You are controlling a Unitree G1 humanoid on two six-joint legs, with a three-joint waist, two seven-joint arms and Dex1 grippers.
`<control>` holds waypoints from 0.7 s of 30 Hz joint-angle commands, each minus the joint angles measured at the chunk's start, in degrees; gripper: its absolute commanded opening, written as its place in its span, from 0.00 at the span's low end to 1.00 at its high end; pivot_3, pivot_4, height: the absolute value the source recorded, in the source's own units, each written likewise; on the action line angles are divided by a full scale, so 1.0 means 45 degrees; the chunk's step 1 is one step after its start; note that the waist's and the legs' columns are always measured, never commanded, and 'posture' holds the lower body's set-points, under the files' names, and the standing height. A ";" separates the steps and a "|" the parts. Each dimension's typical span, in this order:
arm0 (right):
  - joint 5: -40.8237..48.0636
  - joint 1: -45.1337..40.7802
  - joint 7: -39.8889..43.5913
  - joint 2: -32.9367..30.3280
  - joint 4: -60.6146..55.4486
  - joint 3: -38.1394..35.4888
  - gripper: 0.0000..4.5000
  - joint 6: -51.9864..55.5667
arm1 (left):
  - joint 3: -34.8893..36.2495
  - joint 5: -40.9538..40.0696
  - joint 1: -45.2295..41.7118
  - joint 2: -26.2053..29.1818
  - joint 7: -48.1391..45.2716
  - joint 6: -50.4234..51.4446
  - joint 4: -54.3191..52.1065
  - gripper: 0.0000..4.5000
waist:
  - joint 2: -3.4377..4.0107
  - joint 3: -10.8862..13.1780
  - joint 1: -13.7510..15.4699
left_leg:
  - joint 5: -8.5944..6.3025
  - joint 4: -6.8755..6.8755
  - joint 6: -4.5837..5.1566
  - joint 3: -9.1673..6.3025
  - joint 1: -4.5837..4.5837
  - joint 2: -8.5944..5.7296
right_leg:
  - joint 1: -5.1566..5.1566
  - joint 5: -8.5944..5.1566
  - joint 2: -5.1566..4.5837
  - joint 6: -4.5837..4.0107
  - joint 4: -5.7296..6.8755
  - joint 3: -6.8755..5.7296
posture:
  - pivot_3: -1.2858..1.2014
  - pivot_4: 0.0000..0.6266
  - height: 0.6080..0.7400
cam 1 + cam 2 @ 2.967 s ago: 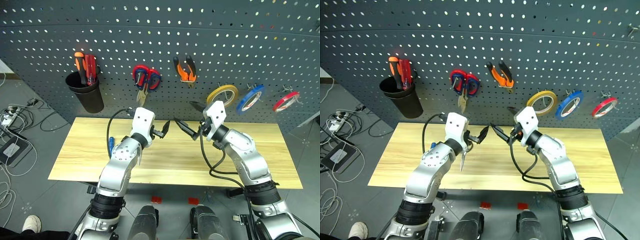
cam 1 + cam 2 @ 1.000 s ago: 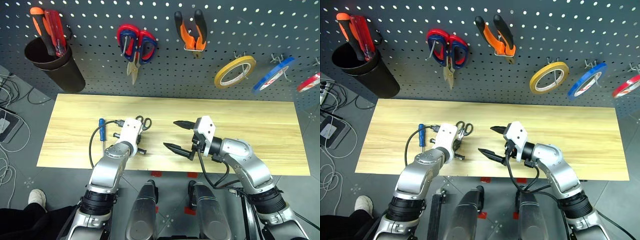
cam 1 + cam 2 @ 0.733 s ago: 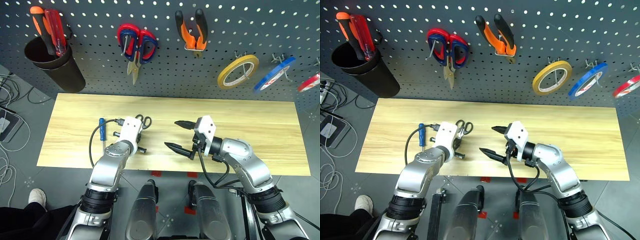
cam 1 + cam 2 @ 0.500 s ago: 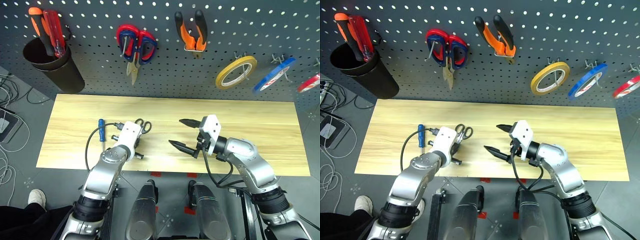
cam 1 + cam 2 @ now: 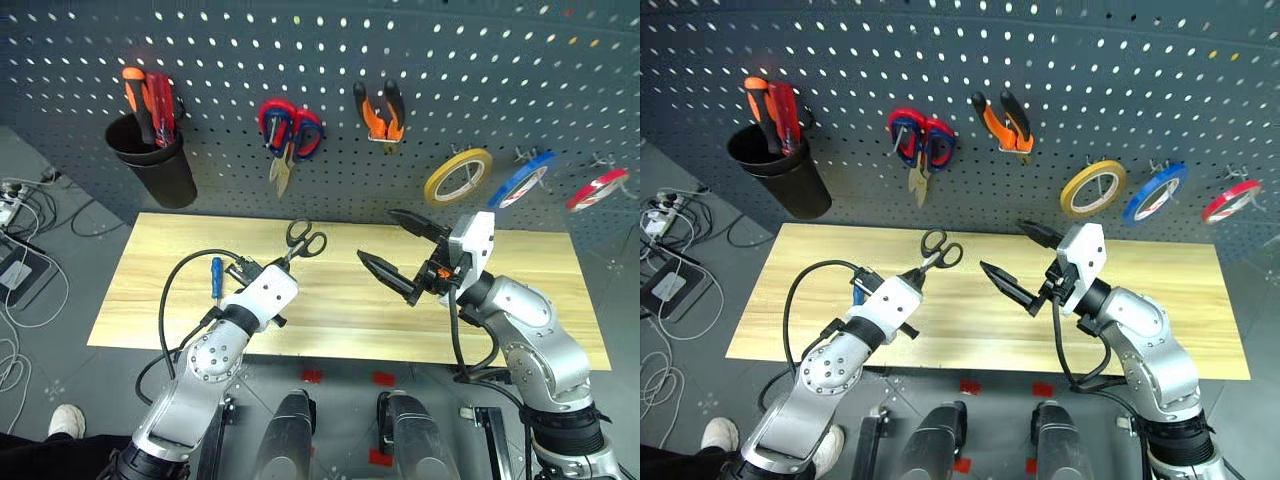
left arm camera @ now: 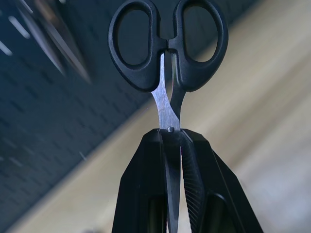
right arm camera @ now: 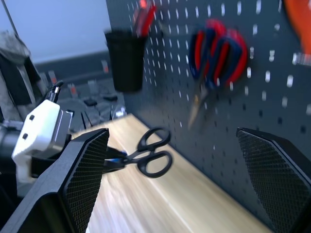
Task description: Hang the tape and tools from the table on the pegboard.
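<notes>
left gripper point(image 5: 283, 263) holds black scissors point(image 5: 304, 241) (handles toward pegboard point(image 5: 330, 60)).

The tabletop point(image 5: 520, 310) is a long rectangle of light yellowish wood planks, its grain running lengthwise, and its far edge sits close beneath the pegboard point(image 5: 330, 60). A blue-handled screwdriver point(image 5: 216, 277) lies on it toward the left end, near the middle between the far and near edges, its length running across the planks and its handle toward the far edge. A black cable arcs past its handle end.
</notes>
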 commanded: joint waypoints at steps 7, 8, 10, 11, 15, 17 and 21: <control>0.0409 -0.0793 -0.0392 0.0109 -0.0152 -0.0478 1.00 -0.0356 | 0.1194 0.0896 -0.0518 -0.1124 0.1317 -0.2365 0.0084 0.04 | 0.0005 -0.0796 -0.0006 | 0.0002 -0.0003 0.0006 0.0012 0.0008 0.0003 | 0.0000 0.0000 0.0056 0.0000 -0.0006 0.0009 | 0.56 0.17 1.00; 0.0311 -0.0865 -0.0358 0.0076 -0.0044 -0.0474 1.00 -0.0464 | 0.1218 0.0948 -0.0636 -0.1251 0.1364 -0.2453 0.0175 0.04 | 0.0008 -0.0901 -0.0003 | 0.0003 -0.0002 0.0006 0.0011 0.0007 0.0002 | -0.0001 0.0000 0.0058 0.0000 -0.0003 0.0009 | 0.56 0.17 1.00; 0.0263 -0.0940 -0.0334 0.0039 0.0100 -0.0482 1.00 -0.0570 | 0.1276 0.0987 -0.0858 -0.1546 0.1423 -0.2504 0.0326 0.04 | -0.0001 -0.1020 0.0003 | 0.0002 -0.0001 0.0007 0.0013 0.0011 0.0001 | 0.0004 0.0000 0.0062 0.0000 -0.0002 0.0009 | 0.56 0.16 1.00; 0.0261 -0.0973 -0.0330 0.0023 0.0135 -0.0473 1.00 -0.0589 | 0.1288 0.1033 -0.0956 -0.1626 0.1423 -0.2521 0.0398 0.04 | -0.0006 -0.1075 0.0010 | 0.0002 0.0001 0.0008 0.0014 0.0013 0.0000 | 0.0007 0.0000 0.0062 0.0000 -0.0001 0.0012 | 0.56 0.16 1.00; 0.0266 -0.1029 -0.0324 -0.0057 0.0228 -0.0450 1.00 -0.0622 | 0.1363 0.1190 -0.1291 -0.1863 0.1398 -0.2673 0.0878 0.04 | -0.0009 -0.1243 0.0008 | 0.0002 0.0006 0.0009 0.0021 0.0023 0.0000 | 0.0010 0.0000 0.0066 0.0000 0.0011 0.0023 | 0.56 0.16 1.00; 0.0281 -0.1007 -0.0409 -0.0130 0.0209 -0.0527 1.00 -0.0569 | 0.1452 0.1231 -0.1507 -0.2004 0.1497 -0.2692 0.1283 0.04 | -0.0013 -0.1309 0.0006 | 0.0002 0.0005 0.0010 0.0029 0.0034 0.0002 | 0.0011 0.0000 0.0072 -0.0001 0.0015 0.0032 | 0.56 0.16 1.00; 0.0333 -0.1070 -0.0535 -0.0251 0.0178 -0.0663 1.00 -0.0474 | 0.1596 0.1243 -0.1760 -0.2266 0.1548 -0.2645 0.1622 0.04 | -0.0017 -0.1412 -0.0002 | 0.0001 0.0007 0.0012 0.0035 0.0042 0.0003 | 0.0014 0.0001 0.0078 -0.0001 0.0020 0.0044 | 0.56 0.16 1.00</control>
